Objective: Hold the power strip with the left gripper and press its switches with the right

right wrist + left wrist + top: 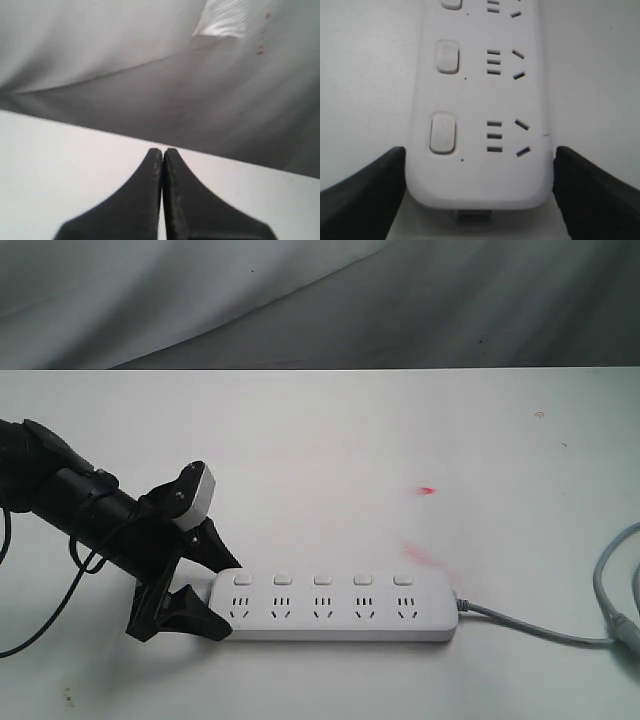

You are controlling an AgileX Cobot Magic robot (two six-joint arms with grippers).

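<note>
The long white power strip (335,606) lies flat near the table's front edge, its grey cord (530,628) leaving its right end. Its row of switches (321,580) runs along the far side, one above each socket group. My left gripper (228,595) straddles the strip's left end, one black finger against each long side, shut on it. In the left wrist view the power strip (480,100) fills the space between the fingers (375,190), with the nearest of the switches (443,132) just ahead. My right gripper (162,151) is shut on nothing, over bare table, and is outside the exterior view.
The cord loops up at the table's right edge (615,580). Red smudges (427,490) mark the white table (330,440) behind the strip. A grey cloth backdrop (320,300) hangs behind the table. The left arm's black cable (40,630) trails over the front left.
</note>
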